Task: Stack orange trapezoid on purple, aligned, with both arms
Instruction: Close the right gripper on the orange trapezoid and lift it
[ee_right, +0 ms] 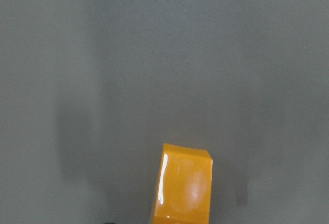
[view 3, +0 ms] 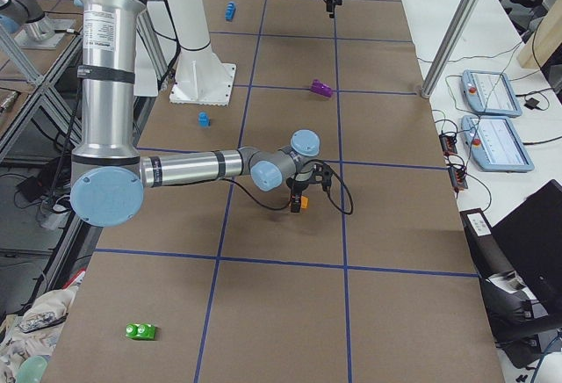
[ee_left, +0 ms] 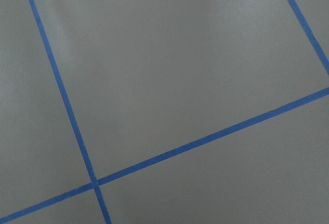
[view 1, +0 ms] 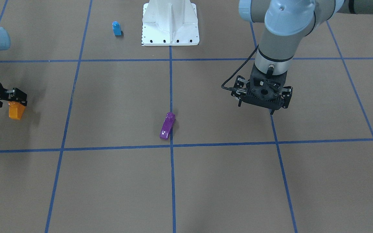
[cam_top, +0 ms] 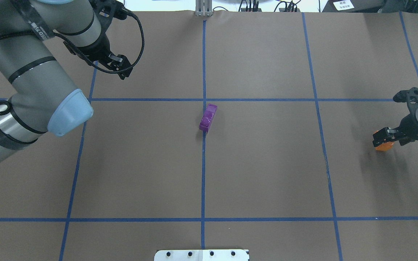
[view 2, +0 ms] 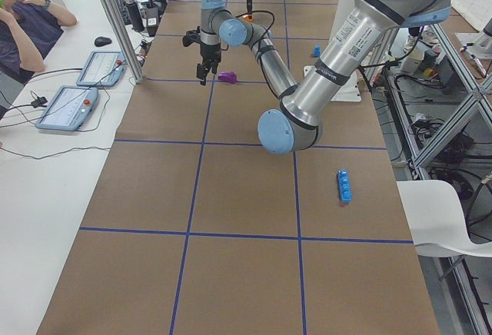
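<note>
Right fingers [view 1: 20,97] open around the orange trapezoid [view 1: 16,111], not gripping it. Offset shadow suggests they're just clear of the worktop [view 1: 225,181]. Right wrist view agrees: brick sticks out under the camera, bare surface beyond.

Further out, the purple [cam_top: 208,117] lies mid-worktop, touching the centre tape line [cam_top: 203,174], well apart from either set of fingers. It looks tipped onto its side rather than stud-up. If so, it needs righting or bracing before stacking, likely the left fingers' job.

Farthest, left fingers [cam_top: 121,70] hover over bare worktop, nothing visible in them. They're spread wide; left wrist view shows only tape and worktop.
</note>
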